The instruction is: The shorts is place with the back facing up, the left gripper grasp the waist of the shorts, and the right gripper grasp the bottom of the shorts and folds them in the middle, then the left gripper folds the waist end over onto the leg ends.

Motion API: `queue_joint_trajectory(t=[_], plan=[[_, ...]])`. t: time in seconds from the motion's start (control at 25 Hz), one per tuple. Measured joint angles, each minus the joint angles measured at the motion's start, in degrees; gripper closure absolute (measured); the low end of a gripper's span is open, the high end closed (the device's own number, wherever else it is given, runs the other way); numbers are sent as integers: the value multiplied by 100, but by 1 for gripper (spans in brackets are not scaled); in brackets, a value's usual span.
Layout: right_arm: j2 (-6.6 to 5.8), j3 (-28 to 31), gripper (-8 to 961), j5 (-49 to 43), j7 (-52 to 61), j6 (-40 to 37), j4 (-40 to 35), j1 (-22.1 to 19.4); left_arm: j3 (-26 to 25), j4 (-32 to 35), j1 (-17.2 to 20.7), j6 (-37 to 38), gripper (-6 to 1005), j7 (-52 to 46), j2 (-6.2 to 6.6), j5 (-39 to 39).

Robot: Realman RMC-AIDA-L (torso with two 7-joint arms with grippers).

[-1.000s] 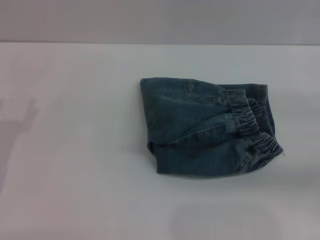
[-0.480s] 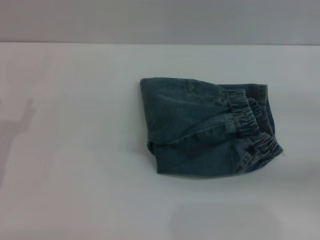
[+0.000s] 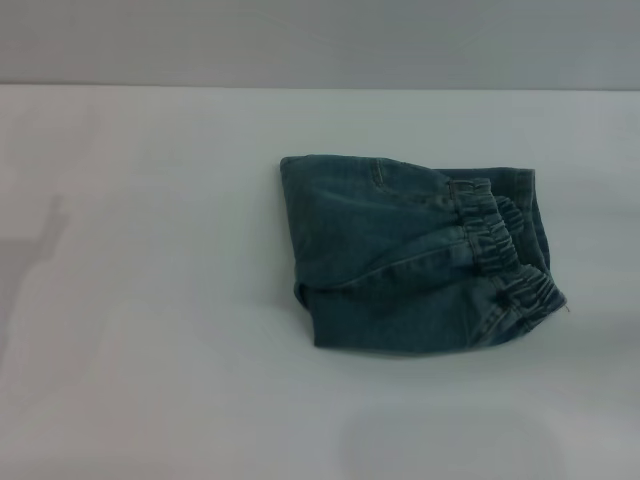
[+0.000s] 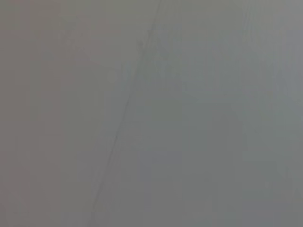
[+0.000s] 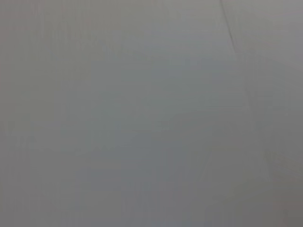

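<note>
Arm shadow at table's (image 3: pixel 150 400) left edge shrunk since last frame; shorts (image 3: pixel 400 255) unmoved. Folded into compact bundle, right of centre on table. Waist (image 3: pixel 505 255) on top at right side, over leg ends. Neither gripper in view; left open, right part open. Wrist views: blank grey only.

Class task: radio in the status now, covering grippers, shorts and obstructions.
Both grippers out of view. Shorts folded on table, waist on top at right. Nothing in the way.
</note>
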Motion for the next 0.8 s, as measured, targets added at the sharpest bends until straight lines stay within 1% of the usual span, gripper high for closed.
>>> queue_joint_trajectory(t=[0.28, 0.56, 0.64, 0.8], plan=[[-9, 1, 395, 4, -29, 212, -8, 256, -16, -10, -10, -42, 163, 2, -5, 0], [-41, -1, 395, 2, -37, 951, -187, 573, -91, -10, -16, -76, 163, -18, -40, 0], [-45, 0, 395, 3, -38, 1091, -226, 607, -91, -10, -8, -52, 163, -49, -42, 1], [-29, 0, 395, 2, -40, 1073, -271, 574, -67, -10, 23, -54, 163, -63, -35, 2]])
